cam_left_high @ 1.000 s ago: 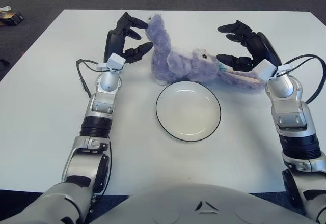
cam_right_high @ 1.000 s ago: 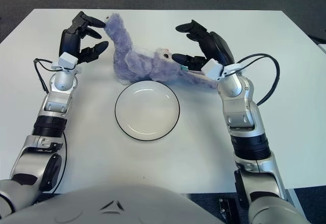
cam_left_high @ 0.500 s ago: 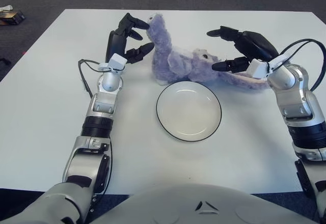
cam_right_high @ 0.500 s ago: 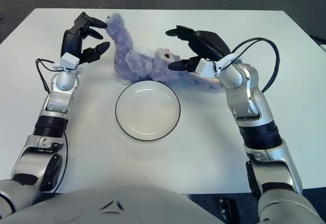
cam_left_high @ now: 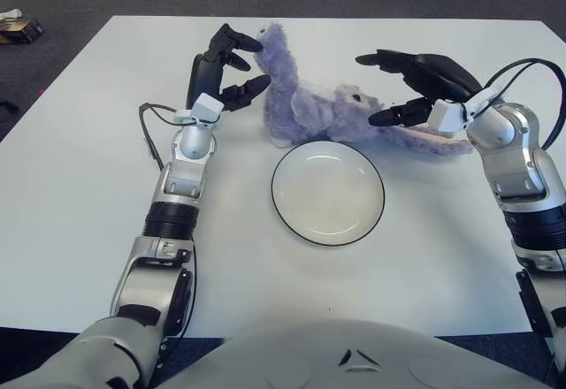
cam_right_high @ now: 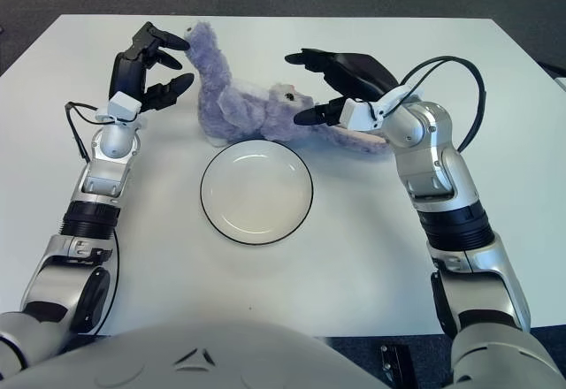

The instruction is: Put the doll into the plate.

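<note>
1. Left eye view: purple doll (cam_left_high: 314, 106) sprawled on the white table (cam_left_high: 80, 186), just past the far rim of the empty plate (cam_left_high: 327, 193), not in it yet.
2. Left hand (cam_left_high: 221, 69) up against the doll's raised limb, fingers (cam_left_high: 243, 42) partly closed around the tip, touching or nearly so, holding nothing. Probably parked there to stop the floppy thing sliding away.
3. Right hand (cam_left_high: 416, 84) hovering over the doll's head end, fingers wide, nothing gripped.
4. Right eye view: same deal. Right hand (cam_right_high: 340, 84) with one finger above the head and one low beside it, looks lined up to pinch.
5. Left hand (cam_right_high: 146, 66) flanking the far limb, plate (cam_right_high: 256, 192) on the near side of both hands, so a short drag toward the body should do it.
</note>
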Tool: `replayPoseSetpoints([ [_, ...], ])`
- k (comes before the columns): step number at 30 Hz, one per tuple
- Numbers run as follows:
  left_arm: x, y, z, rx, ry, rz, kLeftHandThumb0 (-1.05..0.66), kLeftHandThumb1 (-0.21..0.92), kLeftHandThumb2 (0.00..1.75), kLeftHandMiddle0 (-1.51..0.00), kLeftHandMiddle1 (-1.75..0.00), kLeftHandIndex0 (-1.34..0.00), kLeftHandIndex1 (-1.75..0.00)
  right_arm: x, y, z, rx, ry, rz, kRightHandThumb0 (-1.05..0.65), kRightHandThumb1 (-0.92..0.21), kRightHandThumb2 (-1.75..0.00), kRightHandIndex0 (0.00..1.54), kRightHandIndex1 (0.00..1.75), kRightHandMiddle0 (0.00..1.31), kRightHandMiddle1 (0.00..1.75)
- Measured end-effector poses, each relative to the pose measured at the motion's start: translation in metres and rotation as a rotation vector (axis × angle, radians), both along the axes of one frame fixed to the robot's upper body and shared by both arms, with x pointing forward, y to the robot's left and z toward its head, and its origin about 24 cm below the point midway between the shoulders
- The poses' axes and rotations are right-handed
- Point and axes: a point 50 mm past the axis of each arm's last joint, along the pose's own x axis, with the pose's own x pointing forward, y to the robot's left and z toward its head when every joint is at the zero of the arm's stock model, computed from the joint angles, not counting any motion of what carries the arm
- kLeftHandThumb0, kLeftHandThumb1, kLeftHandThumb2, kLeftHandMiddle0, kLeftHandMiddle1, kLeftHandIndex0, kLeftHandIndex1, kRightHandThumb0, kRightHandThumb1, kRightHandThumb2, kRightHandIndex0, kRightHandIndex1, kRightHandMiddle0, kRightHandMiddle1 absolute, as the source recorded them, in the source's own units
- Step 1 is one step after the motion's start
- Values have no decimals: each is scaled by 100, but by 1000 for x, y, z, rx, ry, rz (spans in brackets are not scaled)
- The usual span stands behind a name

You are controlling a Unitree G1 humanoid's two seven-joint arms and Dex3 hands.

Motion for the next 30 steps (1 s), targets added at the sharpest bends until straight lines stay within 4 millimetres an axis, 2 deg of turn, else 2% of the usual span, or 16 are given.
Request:
replayPoseSetpoints([
  [16,-2,-7,2,0,-13,-16,-1,89,29,-49,-151,-49,-121,16,-4,-15,-51,56,-5,-71,-92,-20,28,0,30,8],
  [30,-4,-10,8,7,-34,-17,-1,91,27,-45,-151,-46,-126,19,-6,-22,-82,94,-2,-71,-92,-20,25,0,30,6],
])
